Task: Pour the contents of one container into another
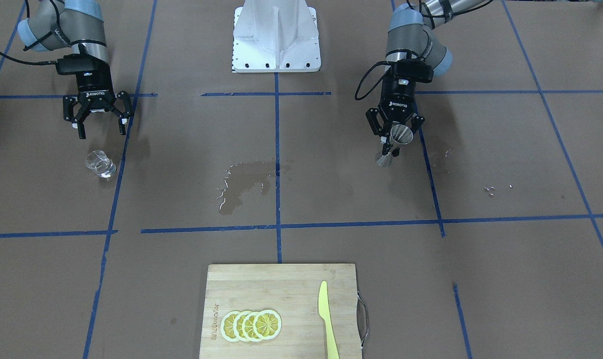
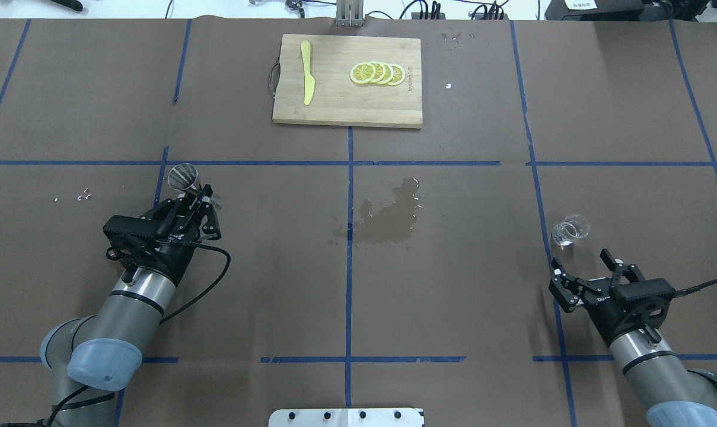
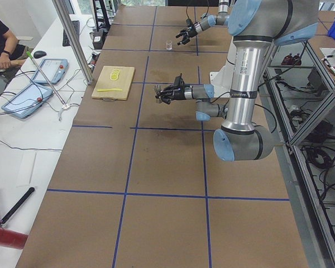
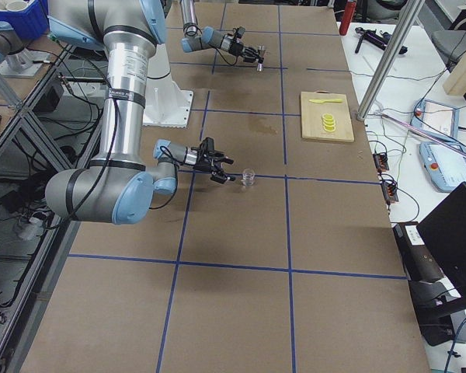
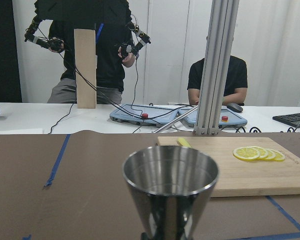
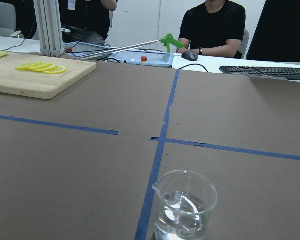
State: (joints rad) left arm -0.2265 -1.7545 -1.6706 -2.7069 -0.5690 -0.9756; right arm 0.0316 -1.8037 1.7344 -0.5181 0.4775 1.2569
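The glass cup [image 1: 100, 164] is short, round and clear, with a small pouring lip on its rim that shows on the left in the right wrist view. It stands upright, mouth up, on the robot's right side of the table, against a line of blue tape [image 1: 112, 199], and a little clear liquid lies in its bottom. The right gripper [image 1: 102, 130] hangs just behind the cup, apart from it, with its black fingers spread wide and nothing between them.

On the robot's left side, the left gripper [image 1: 392, 144] is clamped on the narrow waist of the jigger [image 1: 400, 133]. This is brushed silver-grey metal, two cones joined point to point. Its long axis is close to upright, and the wide, smooth mouth faces up. Whether its lower cone touches the table I cannot tell.

Both gripper bodies carry the white word ROBOTIQ.

The table wears matt brown paper [image 1: 505, 279] ruled into squares by the tape. A dark wet patch [image 1: 246, 182] with shining drops lies in the middle between the arms. At the far edge is a pale wooden cutting board [image 1: 291, 289] with a metal handle. On it lie four overlapping lemon slices [image 1: 251, 325] and a yellow-green plastic knife [image 1: 327, 319]. The lettering burned along the board's edge is too small to read.
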